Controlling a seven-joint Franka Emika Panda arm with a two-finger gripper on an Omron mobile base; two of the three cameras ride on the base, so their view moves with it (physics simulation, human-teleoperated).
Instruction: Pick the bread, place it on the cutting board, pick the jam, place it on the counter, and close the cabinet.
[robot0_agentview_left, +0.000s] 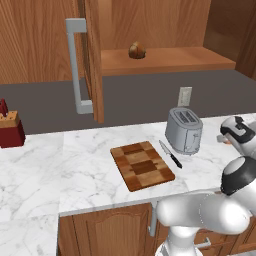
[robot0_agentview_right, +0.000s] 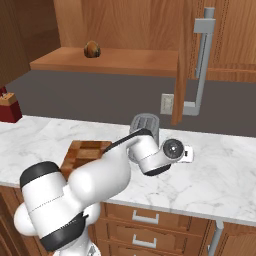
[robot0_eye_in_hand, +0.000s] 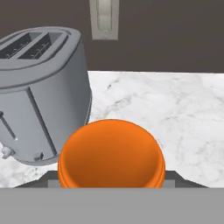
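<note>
Right up close, the orange jam (robot0_eye_in_hand: 111, 153) sits squat in front of the hand camera, and it looks held between the fingers of the gripper (robot0_agentview_right: 186, 154), though the tips themselves are hidden behind the jar, so whether they actually pinch it I cannot tell. Now the big picture: the white marble counter (robot0_agentview_left: 100, 150) runs wide across the room, and above it the reddish cabinet (robot0_agentview_left: 30, 40) stands with its door (robot0_agentview_left: 92, 60) swung out, grey bar handle (robot0_agentview_left: 75, 65) catching the light. On the open shelf, far back, the bread (robot0_agentview_left: 137, 50) is sitting alone, not yet brought down! The checkered cutting board (robot0_agentview_left: 142, 165) lies bare near the counter's front edge, a black-handled knife (robot0_agentview_left: 170, 154) just to its right, then the grey toaster (robot0_agentview_left: 184, 130), and the jar hovers low just right of that toaster. Far left there's a red knife block (robot0_agentview_left: 10, 130). The risks? The jar is very near the toaster's side, so a sideways drift could knock it; letting go too high might tip or roll it. And the roll being untouched means the order is off, so the open door hangs in the arm's path for the reach up.
</note>
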